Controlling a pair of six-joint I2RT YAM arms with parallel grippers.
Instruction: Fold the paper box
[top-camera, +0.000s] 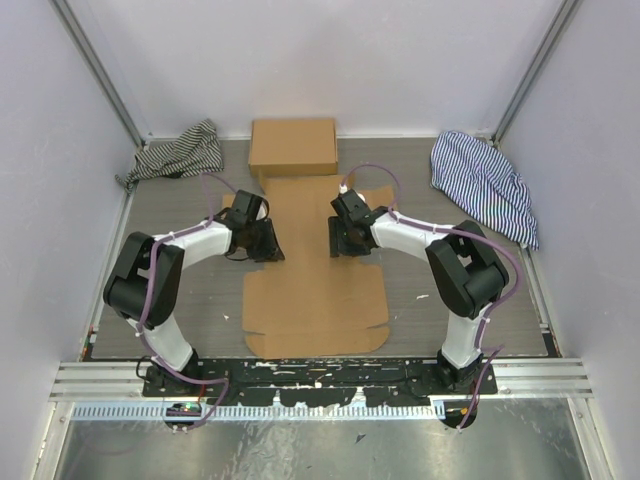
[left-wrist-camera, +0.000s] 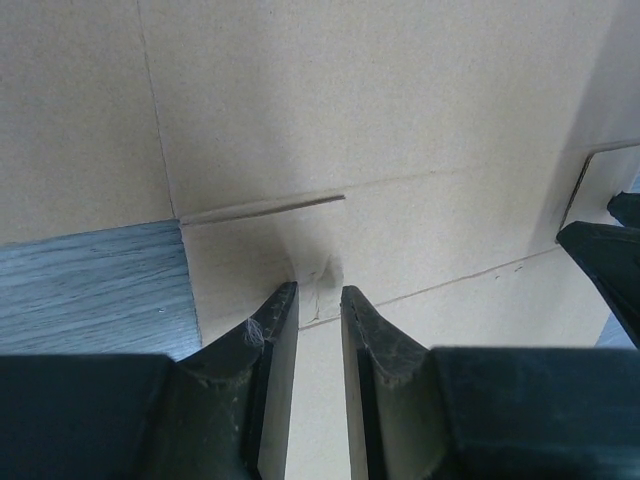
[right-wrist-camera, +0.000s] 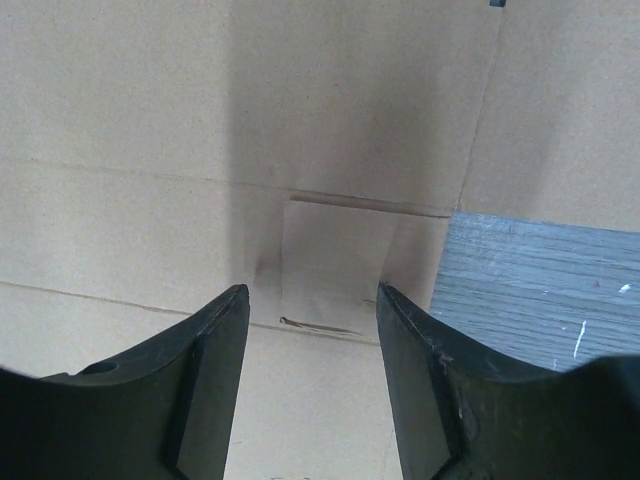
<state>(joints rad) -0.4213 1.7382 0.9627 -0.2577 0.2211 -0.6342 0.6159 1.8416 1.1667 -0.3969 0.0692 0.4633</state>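
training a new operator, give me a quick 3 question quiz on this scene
1. True or false: the paper box already stands folded up.
2. What lies at the far right of the table? A) blue-striped cloth B) tape roll C) scissors
3. Fill in: the right gripper has its jaws ____.

Key: 1 false, it lies flat as a sheet; 2 A; 3 open.

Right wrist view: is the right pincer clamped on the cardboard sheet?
No, the right pincer stands open, and the flat paper box shows through the wide gap between its fingers, not gripped.
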